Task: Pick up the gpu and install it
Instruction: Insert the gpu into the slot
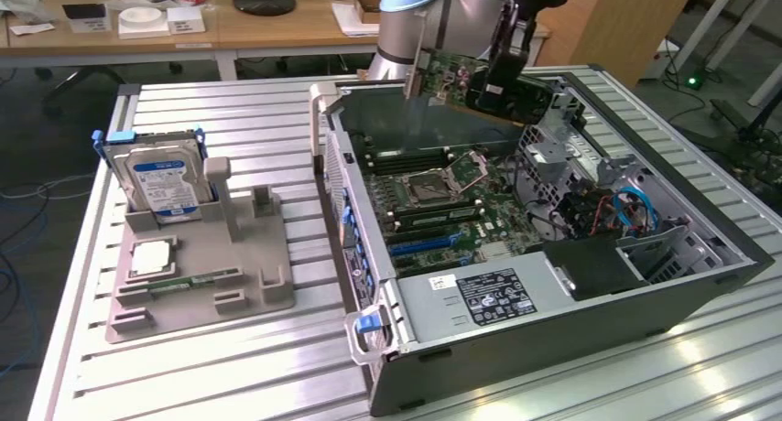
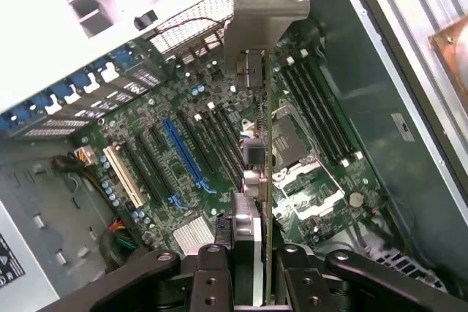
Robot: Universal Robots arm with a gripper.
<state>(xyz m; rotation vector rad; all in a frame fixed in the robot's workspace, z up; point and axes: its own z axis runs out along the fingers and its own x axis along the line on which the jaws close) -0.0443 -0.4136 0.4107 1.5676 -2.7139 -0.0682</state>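
The pincer [image 1: 499, 84] is closed on the gpu [image 1: 459, 76] and holds it in the air above the far end of the open computer case [image 1: 684, 284], clear of the parts inside. In the wrist view the pincer [image 2: 252, 264] clamps the card from both sides. The gpu [image 2: 265, 173] is seen edge-on there, with its silver bracket [image 2: 259, 12] at the end away from the fingers. Below the card lies the motherboard [image 2: 219, 144], with a long blue slot [image 2: 186, 155] among black slots beside it. The card touches none of them.

In the exterior view the case lies on its side on the ribbed metal desk [image 1: 220, 366], its motherboard [image 1: 446, 201] facing up and a labelled power supply [image 1: 489, 297] at the near end. On the exterior view's left, well apart from the case, a grey holder [image 1: 244, 284] carries an upright hard drive [image 1: 165, 183] with a blue label and a narrow green memory stick [image 1: 190, 281] lying flat.
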